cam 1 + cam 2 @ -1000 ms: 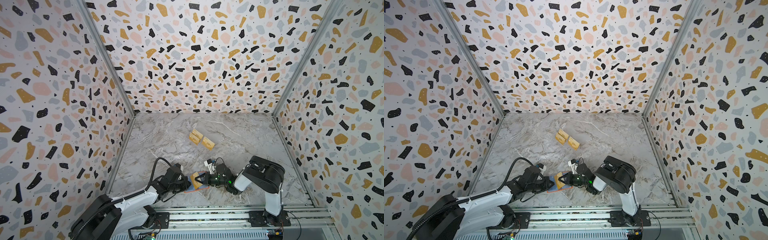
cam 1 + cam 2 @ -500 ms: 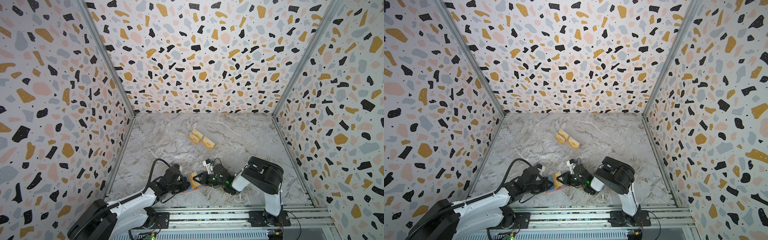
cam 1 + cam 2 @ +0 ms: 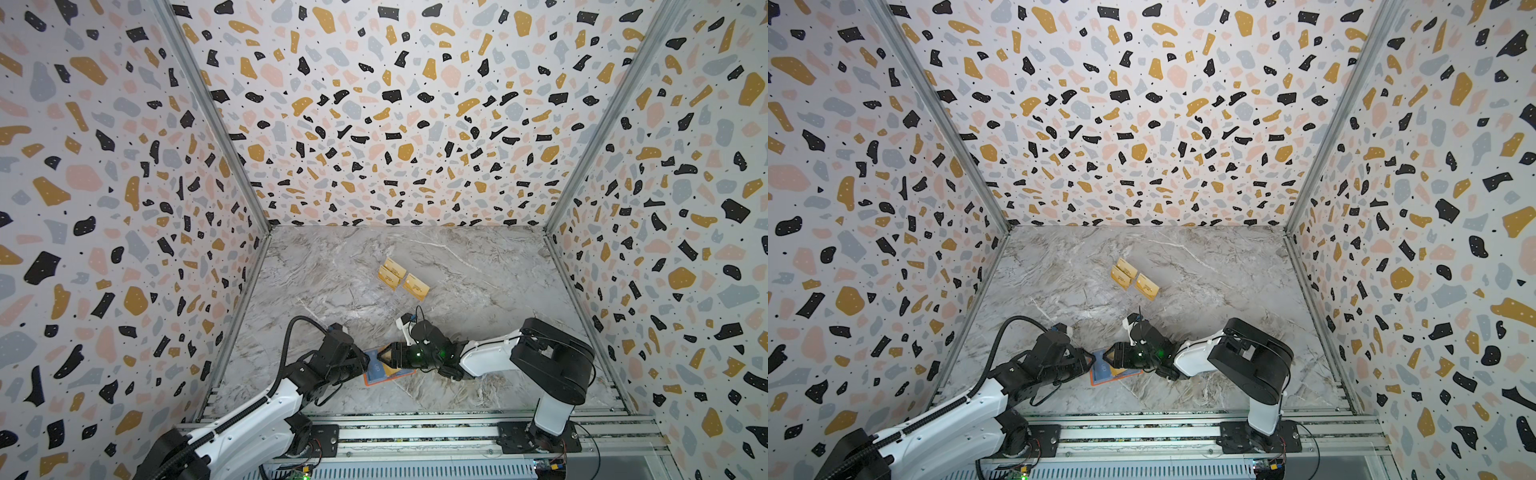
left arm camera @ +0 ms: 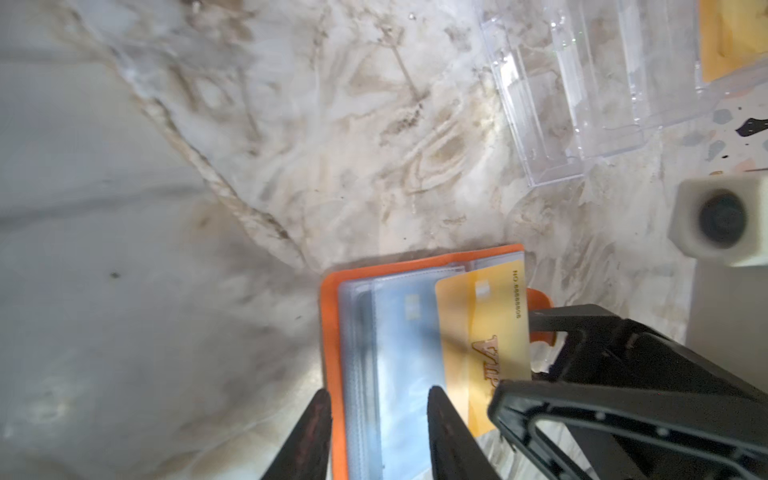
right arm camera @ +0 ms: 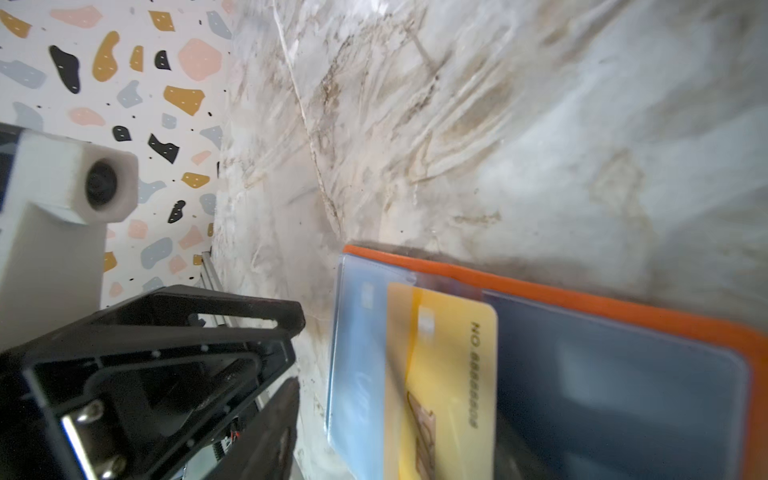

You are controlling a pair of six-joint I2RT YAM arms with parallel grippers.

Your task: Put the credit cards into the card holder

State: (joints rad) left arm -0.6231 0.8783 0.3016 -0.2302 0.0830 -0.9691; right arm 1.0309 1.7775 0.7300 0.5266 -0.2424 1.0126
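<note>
The orange card holder [image 3: 370,380] lies open on the marble near the front rail, also in the wrist views [image 4: 332,332] [image 5: 623,311]. One gold credit card [image 4: 482,332] [image 5: 449,365] sits partly inside a clear sleeve over a blue card [image 4: 399,332]. My left gripper [image 4: 380,424] is open, its fingers astride the holder's orange edge and sleeves. My right gripper [image 3: 384,358] faces it, open, with the gold card's end between its spread fingers [image 5: 282,415], which do not touch it. Three more gold cards [image 3: 401,278] stand at mid table.
A clear acrylic tiered rack [image 4: 582,104] holds the gold cards beyond the holder. The terrazzo walls [image 3: 124,249] close in the left, right and back. A metal rail [image 3: 415,432] runs along the front. Both arms meet low over the holder.
Both grippers were shut a second ago and now stand open. The right one has let go of the gold card, which rests in the sleeve. The arms have shifted.
</note>
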